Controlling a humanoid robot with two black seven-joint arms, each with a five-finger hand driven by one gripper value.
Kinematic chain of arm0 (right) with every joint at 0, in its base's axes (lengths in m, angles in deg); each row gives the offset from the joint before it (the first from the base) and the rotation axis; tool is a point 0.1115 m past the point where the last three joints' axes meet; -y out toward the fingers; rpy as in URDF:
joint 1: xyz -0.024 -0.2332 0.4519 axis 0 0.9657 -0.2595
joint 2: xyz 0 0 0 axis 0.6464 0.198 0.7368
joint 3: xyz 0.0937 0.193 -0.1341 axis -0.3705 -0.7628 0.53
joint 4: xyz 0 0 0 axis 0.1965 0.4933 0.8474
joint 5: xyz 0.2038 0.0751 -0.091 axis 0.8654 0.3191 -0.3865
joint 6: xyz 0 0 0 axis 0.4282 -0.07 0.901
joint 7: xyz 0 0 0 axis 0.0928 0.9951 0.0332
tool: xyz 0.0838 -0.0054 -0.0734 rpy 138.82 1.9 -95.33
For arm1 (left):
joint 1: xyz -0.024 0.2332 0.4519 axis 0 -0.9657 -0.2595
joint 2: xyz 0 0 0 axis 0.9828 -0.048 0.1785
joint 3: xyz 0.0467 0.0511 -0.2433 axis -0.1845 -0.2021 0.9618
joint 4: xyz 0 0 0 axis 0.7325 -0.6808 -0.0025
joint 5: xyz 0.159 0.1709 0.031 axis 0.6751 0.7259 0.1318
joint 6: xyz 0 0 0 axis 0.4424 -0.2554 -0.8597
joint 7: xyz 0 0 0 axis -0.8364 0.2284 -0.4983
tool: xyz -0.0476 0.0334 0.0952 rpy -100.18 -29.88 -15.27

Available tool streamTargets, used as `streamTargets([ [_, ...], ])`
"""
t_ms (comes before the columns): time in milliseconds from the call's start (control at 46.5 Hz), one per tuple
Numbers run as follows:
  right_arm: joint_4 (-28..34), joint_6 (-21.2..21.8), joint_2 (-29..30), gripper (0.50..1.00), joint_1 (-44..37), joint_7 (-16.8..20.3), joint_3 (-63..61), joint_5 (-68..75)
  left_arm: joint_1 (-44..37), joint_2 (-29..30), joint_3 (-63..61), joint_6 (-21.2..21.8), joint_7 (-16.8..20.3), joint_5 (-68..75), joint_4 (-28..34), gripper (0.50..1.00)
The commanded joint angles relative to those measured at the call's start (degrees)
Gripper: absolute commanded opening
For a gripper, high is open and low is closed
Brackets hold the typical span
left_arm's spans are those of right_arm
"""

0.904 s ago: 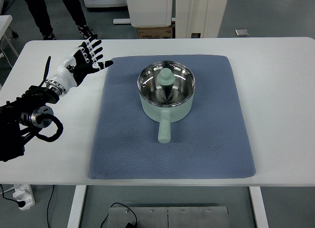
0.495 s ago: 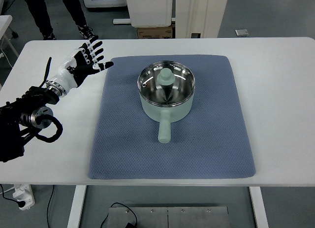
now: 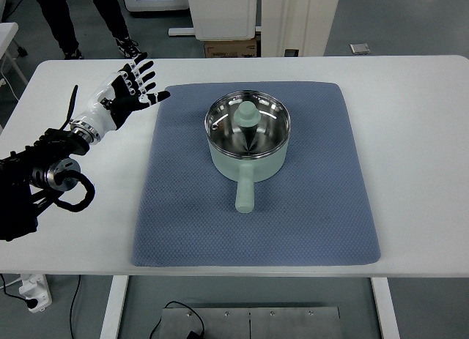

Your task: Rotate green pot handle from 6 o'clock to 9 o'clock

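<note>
A pale green pot (image 3: 248,138) with a shiny steel inside stands in the middle of a blue mat (image 3: 190,207). Its straight handle (image 3: 245,191) points toward the near edge of the table, at about 6 o'clock. A green knob sits on top of the pot's glass lid. My left hand (image 3: 135,86) hovers over the white table at the mat's far left corner, well apart from the pot, fingers spread and holding nothing. The right arm does not show.
The white table (image 3: 410,119) surrounds the mat. A person's legs (image 3: 88,17) stand behind the far left corner. White cabinets and a cardboard box (image 3: 231,46) sit on the floor beyond the far edge.
The left hand has crept very slightly to the right toward the mat. The pot and its handle have stayed put.
</note>
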Motion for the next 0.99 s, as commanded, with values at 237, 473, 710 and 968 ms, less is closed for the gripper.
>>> streamTargets([
  [237, 0.0, 0.0, 0.0, 1.000, 0.0, 0.0, 0.0, 0.0, 0.2, 0.1, 2.0, -1.1, 0.1, 0.1, 0.1, 1.000],
  [473, 0.0, 0.0, 0.0, 1.000, 0.0, 0.0, -0.1, 0.0, 0.2, 0.2, 2.5, -1.1, 0.1, 0.3, 0.1, 1.000],
  [710, 0.0, 0.0, 0.0, 1.000, 0.0, 0.0, 0.0, 0.0, 0.1, 0.2, 2.9, -1.1, 0.2, 0.3, 0.1, 1.000],
  [968, 0.0, 0.0, 0.0, 1.000, 0.0, 0.0, 0.0, 0.0, 0.8, 2.2, 8.8, -2.3, 1.2, 1.6, 0.0, 1.000],
])
